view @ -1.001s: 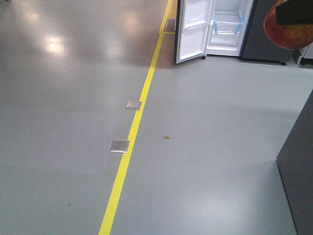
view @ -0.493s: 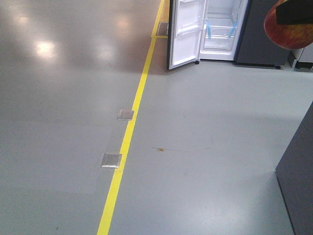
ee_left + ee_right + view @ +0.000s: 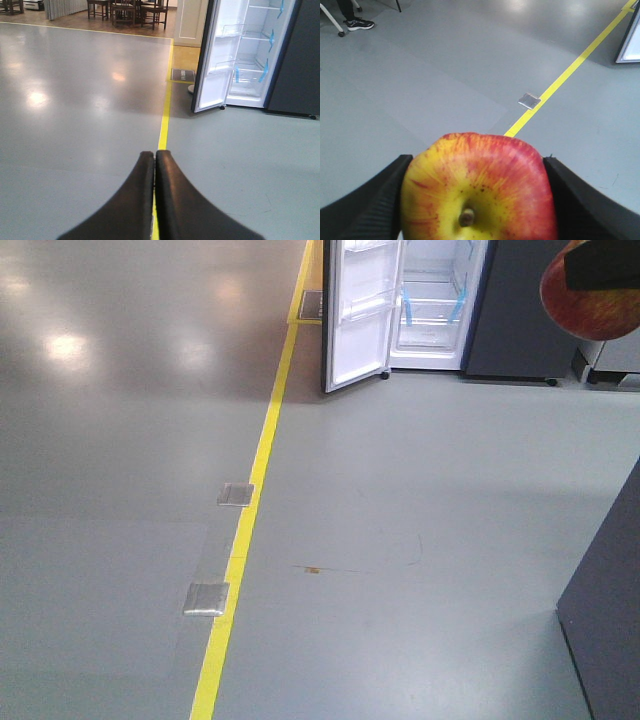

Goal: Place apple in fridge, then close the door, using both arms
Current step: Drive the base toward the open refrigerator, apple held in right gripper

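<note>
The fridge (image 3: 430, 300) stands far ahead across the floor, its white inside and blue tape strips showing. Its door (image 3: 355, 315) is swung wide open to the left; in the left wrist view the door (image 3: 210, 55) and fridge (image 3: 255, 50) appear at upper right. The red and yellow apple (image 3: 480, 190) sits stem-side toward the camera between the black fingers (image 3: 370, 205) of my right gripper (image 3: 477, 160), which is shut on it. In the front view the apple (image 3: 590, 300) hangs at the top right corner. My left gripper (image 3: 155, 155) is shut and holds nothing, above the floor.
A yellow floor line (image 3: 245, 530) runs toward the fridge, with two metal floor plates (image 3: 236, 494) beside it. A dark cabinet side (image 3: 605, 610) stands close at the right. Chairs (image 3: 130, 10) stand far back left. A person's shoes (image 3: 357, 23) show at top left.
The fridge, yellow line and floor plates have shifted left and down in the front view, so the base has moved. The apple stays in the same corner, still held.
</note>
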Controlling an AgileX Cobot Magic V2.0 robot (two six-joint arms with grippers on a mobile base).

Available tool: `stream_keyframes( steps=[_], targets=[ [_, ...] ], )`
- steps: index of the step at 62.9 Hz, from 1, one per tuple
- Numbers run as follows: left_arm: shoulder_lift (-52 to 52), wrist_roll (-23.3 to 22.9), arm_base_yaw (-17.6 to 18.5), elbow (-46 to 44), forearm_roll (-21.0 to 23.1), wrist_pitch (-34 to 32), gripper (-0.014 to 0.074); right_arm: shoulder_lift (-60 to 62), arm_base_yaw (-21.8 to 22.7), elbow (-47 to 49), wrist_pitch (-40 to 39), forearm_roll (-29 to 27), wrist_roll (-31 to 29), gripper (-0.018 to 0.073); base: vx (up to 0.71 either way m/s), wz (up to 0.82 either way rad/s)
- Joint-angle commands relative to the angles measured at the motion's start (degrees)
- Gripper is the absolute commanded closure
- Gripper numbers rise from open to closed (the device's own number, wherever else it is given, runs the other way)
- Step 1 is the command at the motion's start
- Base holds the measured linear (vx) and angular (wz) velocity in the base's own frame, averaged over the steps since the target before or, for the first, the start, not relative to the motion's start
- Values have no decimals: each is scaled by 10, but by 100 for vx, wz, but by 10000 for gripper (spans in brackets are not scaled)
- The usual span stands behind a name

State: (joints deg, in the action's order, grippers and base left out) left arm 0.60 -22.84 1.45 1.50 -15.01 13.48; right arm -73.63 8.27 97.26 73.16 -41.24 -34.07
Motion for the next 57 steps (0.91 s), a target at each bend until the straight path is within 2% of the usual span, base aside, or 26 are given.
stream_keyframes(
  steps=[1,57],
  targets=[
    [8,0,4,16,1,-40,603,14,2,17,-1,-28,-3,566,21,-7],
    [8,0,4,16,1,-40,603,14,2,17,-1,-28,-3,566,20,-2]
  ],
)
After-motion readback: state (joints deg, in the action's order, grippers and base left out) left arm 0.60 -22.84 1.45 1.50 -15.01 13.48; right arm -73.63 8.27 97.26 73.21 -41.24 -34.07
